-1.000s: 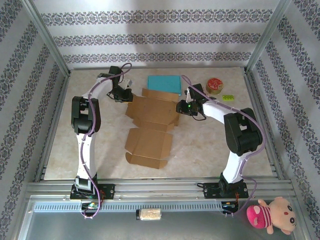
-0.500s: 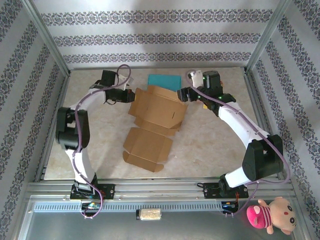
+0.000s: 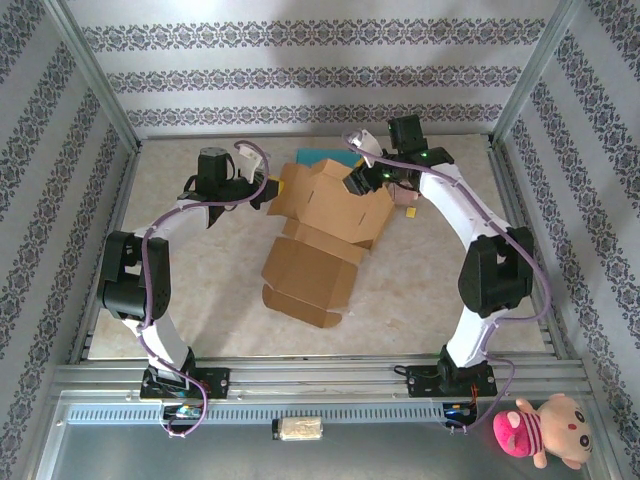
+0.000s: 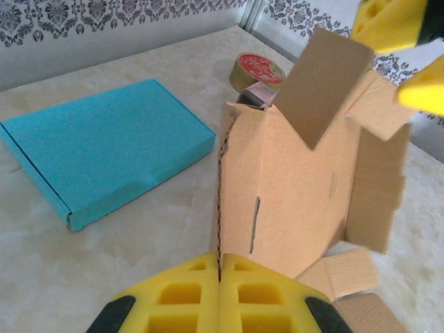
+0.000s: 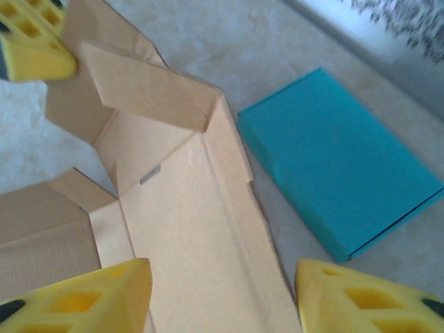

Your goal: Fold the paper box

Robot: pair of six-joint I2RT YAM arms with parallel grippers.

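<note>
Saw, on the beige table (image 3: 440, 290), the paper box (image 3: 325, 215) at the far middle, far half lifted, near flaps lying flat, with a teal flat box (image 4: 104, 156) just behind. Found the left gripper (image 4: 220, 269) pinching the box's left wall edge. Found the right gripper (image 5: 222, 277) with jaws spread above its far wall.

The tabletop (image 3: 200, 280) carries one brown cardboard box (image 3: 320, 230), one flat teal box (image 4: 104, 149) and one roll of tape (image 4: 258, 69). One pink plush toy (image 3: 540, 430) sits past its near right corner.
</note>
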